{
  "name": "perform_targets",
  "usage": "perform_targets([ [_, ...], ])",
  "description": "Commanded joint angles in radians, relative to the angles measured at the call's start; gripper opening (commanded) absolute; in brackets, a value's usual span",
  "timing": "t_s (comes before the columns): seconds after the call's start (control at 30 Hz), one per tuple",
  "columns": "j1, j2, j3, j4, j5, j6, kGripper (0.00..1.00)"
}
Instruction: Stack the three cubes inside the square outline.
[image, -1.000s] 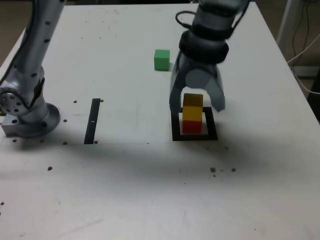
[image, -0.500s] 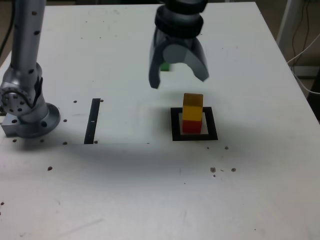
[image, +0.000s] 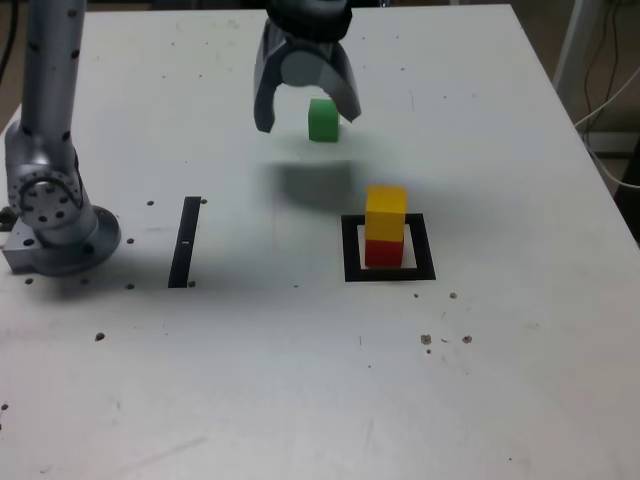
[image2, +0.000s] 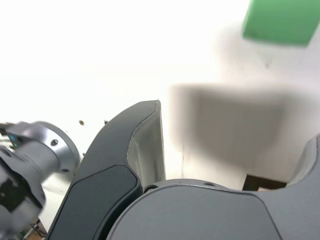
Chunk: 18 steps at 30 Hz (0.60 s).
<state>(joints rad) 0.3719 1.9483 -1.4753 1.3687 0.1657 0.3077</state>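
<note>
Inside the square outline (image: 424, 271) the yellow cube (image: 386, 212) sits on top of the red cube (image: 383, 252), right of the table's middle in the exterior view. Farther back, the green cube (image: 323, 122) rests alone on the white table. My gripper (image: 307, 120) hangs open in the air just in front of and above the green cube, jaws wide, nothing between them. In the wrist view the green cube (image2: 282, 20) lies ahead of the open gripper (image2: 237, 122), beyond its shadow. One dark finger (image2: 135, 145) shows plainly, and a corner of the square outline (image2: 260, 182) peeks out.
A thin black strip (image: 185, 240) lies on the table at the exterior view's left, near the arm's base (image: 50, 215). Small dark specks dot the table's front. Cables (image: 600, 80) hang past the table's right edge.
The gripper opened around the yellow cube, left it on the red one, then rose and travelled back and to the exterior view's left, up to the green cube.
</note>
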Motion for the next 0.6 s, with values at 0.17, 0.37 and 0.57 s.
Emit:
perform_targets([
  [0.17,0.077,0.046,-0.040,-0.012,0.027,0.106,0.99],
  [0.37,0.136,0.098,-0.104,-0.024,0.041,0.207,0.99],
  [0.57,0.190,0.163,-0.183,-0.020,0.049,0.285,0.99],
])
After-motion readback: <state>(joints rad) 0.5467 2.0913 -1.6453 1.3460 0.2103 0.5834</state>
